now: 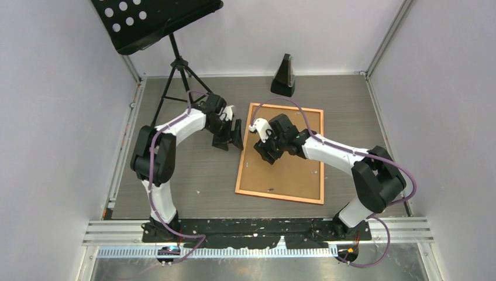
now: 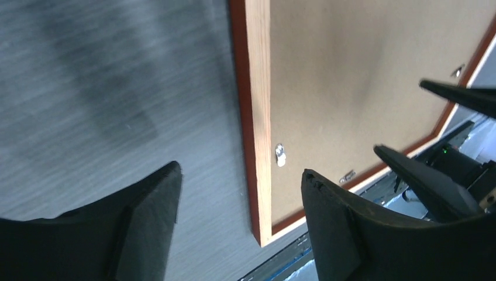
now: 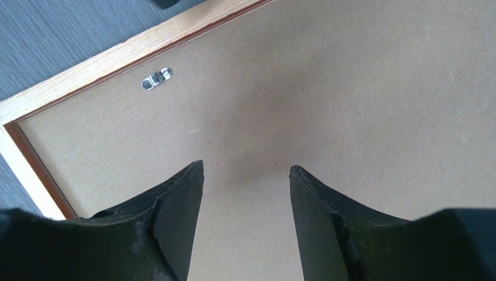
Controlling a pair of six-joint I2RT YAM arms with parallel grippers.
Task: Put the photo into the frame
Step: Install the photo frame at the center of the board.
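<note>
Frame [image 1: 240,170], one: face-down on table [image 1: 193,170], brown backing board [image 1: 292,175] uppermost, three metal clips [image 2: 280,155] counted at its rim. Right gripper [image 3: 245,167], spread, above the board's far-left part. Left gripper [image 2: 241,170], spread, over bare table beside the frame's left edge. Music stand [image 1: 158,20], one; metronome [image 1: 284,76], one, beyond the far edge.

The frame [image 1: 279,196] is lying flat on the table [image 1: 193,170], back side up, just right of centre, its long sides running away from the arms. It's showing a thin copper-orange edge around pale bare wood. A brown backing board [image 1: 281,175] is sitting inside it, with little metal clips [image 3: 157,78] along the rim.
</note>
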